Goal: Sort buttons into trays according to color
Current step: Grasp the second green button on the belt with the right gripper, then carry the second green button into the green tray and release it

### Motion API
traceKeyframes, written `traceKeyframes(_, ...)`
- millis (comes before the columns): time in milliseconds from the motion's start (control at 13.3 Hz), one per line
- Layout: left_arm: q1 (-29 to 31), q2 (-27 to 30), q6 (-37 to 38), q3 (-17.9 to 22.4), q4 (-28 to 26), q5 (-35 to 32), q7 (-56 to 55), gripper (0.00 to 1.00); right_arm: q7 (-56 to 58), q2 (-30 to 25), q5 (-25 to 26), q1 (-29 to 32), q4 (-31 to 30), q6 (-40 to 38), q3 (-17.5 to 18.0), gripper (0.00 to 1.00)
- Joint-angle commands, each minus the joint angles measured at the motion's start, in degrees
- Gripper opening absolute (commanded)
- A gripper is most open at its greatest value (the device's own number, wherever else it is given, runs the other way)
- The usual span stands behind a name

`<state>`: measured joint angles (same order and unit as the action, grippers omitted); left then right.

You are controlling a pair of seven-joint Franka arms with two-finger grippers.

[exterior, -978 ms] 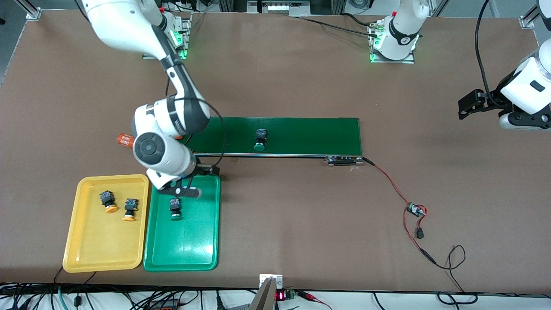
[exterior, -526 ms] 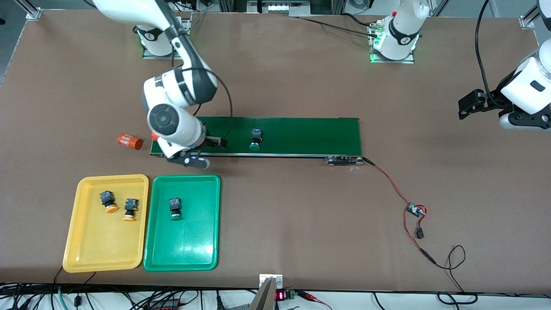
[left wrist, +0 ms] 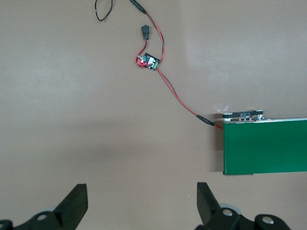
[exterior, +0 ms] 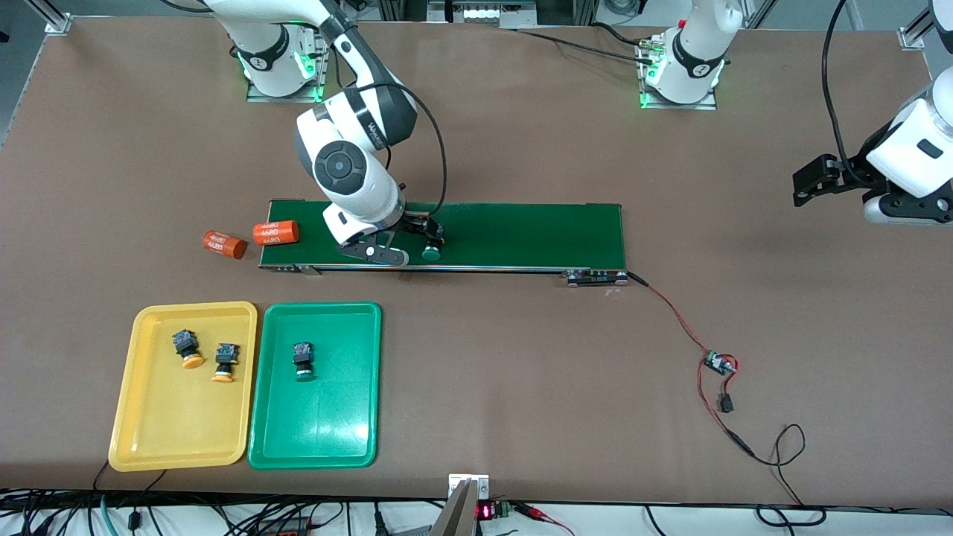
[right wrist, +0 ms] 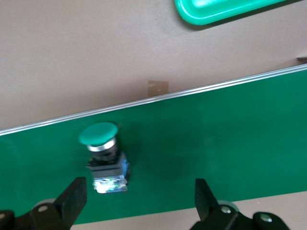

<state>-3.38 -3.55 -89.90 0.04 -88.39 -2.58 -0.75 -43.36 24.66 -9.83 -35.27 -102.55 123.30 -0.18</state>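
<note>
Green and yellow are splitting the job cleanly in the front view: the yellow tray [exterior: 183, 387] is holding both yellow-capped buttons [exterior: 187, 348], [exterior: 224, 362], lying near each other in the part of the tray farther from the camera, and the green tray [exterior: 314, 385] beside it is holding one green-capped button [exterior: 302, 361]. That is making three of four sorted, by my reading. The last green-capped button [exterior: 432, 243] is lying on the dark-green conveyor belt [exterior: 521, 234], farther from the camera than the trays. The right gripper [exterior: 406, 242] is hanging low over the belt just beside that button, fingers spread and gripping nothing. Two orange cylinders [exterior: 276, 232], [exterior: 224, 243] are sitting at the belt's end toward the right arm's side. The left gripper [exterior: 808, 182] is waiting up over bare table at the left arm's end.

From the left wrist, its fingers [left wrist: 72, 206] are standing wide apart over empty tabletop, with the belt's end [left wrist: 264, 146] and a red-wired little circuit board [left wrist: 148, 61] showing.

From the right wrist, the remaining button [right wrist: 104, 155] is lying on its side on the belt [right wrist: 216, 139], its body sitting between the spread fingers [right wrist: 72, 199] though off toward one of them, untouched; a corner of the green tray [right wrist: 225, 9] is showing. What is left, I judge, is gripping this one and carrying it to the green tray.
</note>
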Motion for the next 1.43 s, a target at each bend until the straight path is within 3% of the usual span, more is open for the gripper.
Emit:
traceKeyframes(0, 0.13, -0.84, 1.22, -0.13, 1.82, -0.76, 0.31, 1.0, -2.34, 0.65, -0.71, -0.5, -1.07, 3.08, 1.15, 1.0)
traceKeyframes(602, 0.13, -0.84, 1.31, -0.13, 1.82, -0.76, 0.22, 1.0, -1.82, 4.26, 0.87, -2.44, -1.33, 5.11, 1.06, 0.98)
traceKeyframes(752, 0.22, -0.84, 1.31, -0.13, 1.82, -0.76, 0.31, 1.0, -1.55, 4.43, 0.87, -2.0, -2.03, 5.11, 0.97, 0.73)
traceKeyframes(827, 0.13, -0.84, 1.31, -0.13, 1.82, -0.76, 0.31, 1.0, -1.55, 4.69, 0.87, -1.91, -2.04, 5.11, 0.89, 0.67)
traceKeyframes(903, 0.22, -0.84, 1.31, -0.13, 1.82, -0.76, 0.31, 1.0, -1.55, 4.7, 0.87, -1.91, -2.21, 5.11, 0.71, 0.52)
traceKeyframes(1053, 0.22, -0.84, 1.31, -0.13, 1.82, -0.76, 0.22, 1.0, -1.38, 4.7, 1.39, -1.91, -2.56, 5.11, 0.62, 0.33)
traceKeyframes(1203, 0.22, -0.84, 1.31, -0.13, 1.82, -0.76, 0.31, 1.0, -1.38, 4.7, 1.66, -1.82, -2.39, 5.11, 0.53, 0.19)
traceKeyframes(1354, 0.22, -0.84, 1.31, -0.13, 1.82, -0.76, 0.22, 1.0, -1.38, 4.35, 1.92, -1.13, -1.6, 5.2, 0.27, 0.15)
